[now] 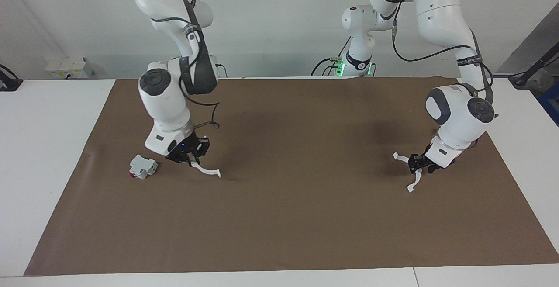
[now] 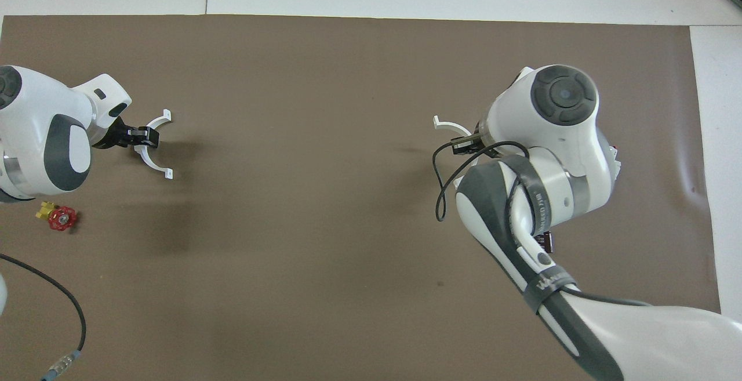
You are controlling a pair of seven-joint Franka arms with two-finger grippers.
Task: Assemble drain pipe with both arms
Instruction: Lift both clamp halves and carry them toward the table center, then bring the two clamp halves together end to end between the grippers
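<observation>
1. Two hands with white curved fingers: left hand (image 1: 418, 164) part open and empty, right hand (image 1: 192, 158) nearly closed, likely on something small. Both sit low over the desk (image 1: 305, 234), well apart.
2. Step: left hand still empty, joining not yet done.
3. Open mat between them; white block (image 1: 143, 166) on the outer side of the right hand, so steer toward centre.

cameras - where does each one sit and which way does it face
Facing view: high across the table, looking at the robots; both arms show whole, left pincer part open and empty, right pincer nearly closed beside the white block.
Overhead view: high above the robots' end, looking steeply down and forward; forearms and wrists only, right pincer mostly hidden.
Shared: brown mat, both pincers, half a turn apart.
</observation>
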